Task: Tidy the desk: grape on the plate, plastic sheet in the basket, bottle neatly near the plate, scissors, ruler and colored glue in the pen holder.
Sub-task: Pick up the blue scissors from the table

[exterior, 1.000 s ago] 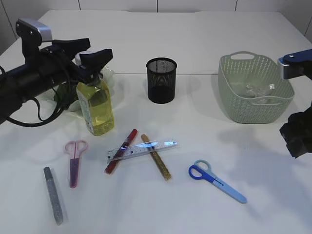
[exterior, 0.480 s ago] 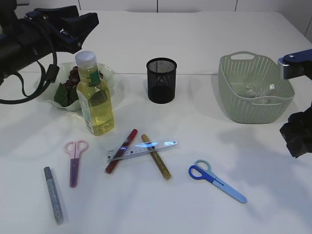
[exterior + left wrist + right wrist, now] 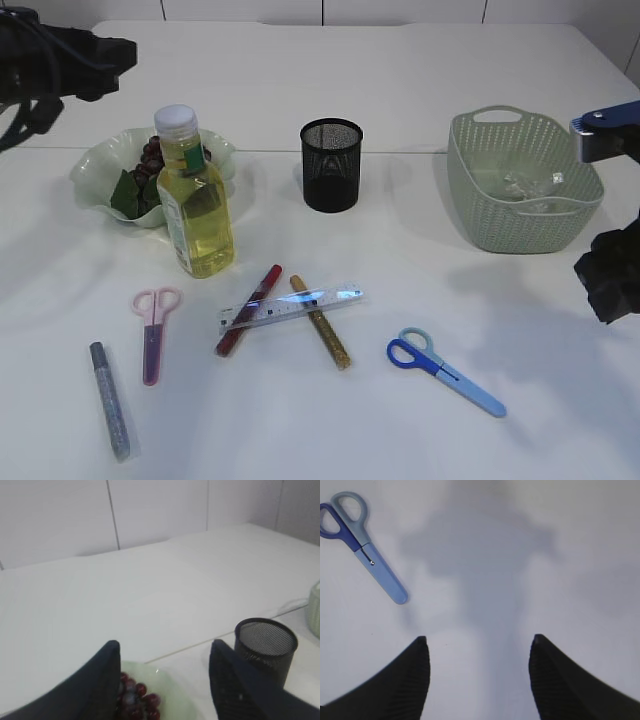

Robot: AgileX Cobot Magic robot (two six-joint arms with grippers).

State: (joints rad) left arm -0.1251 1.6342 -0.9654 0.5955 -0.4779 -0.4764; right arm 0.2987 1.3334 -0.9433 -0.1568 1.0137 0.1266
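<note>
On a white surface, a bottle of yellow liquid stands just beside a green plate holding grapes. A ruler lies across two glue pens, with pink scissors to the left and blue scissors to the right. The mesh pen holder and basket stand behind. The left pincer hangs above the plate and the right pincer above bare surface, both parted and empty.

The left arm has drawn back from the bottle, up and toward the far left corner of the exterior view, so only its dark end shows there. The bottle now stands free on the counter, its white cap uncovered. The plate with the grapes behind it is in plain sight. The left gripper's fingers have narrowed, with nothing between them.
</note>
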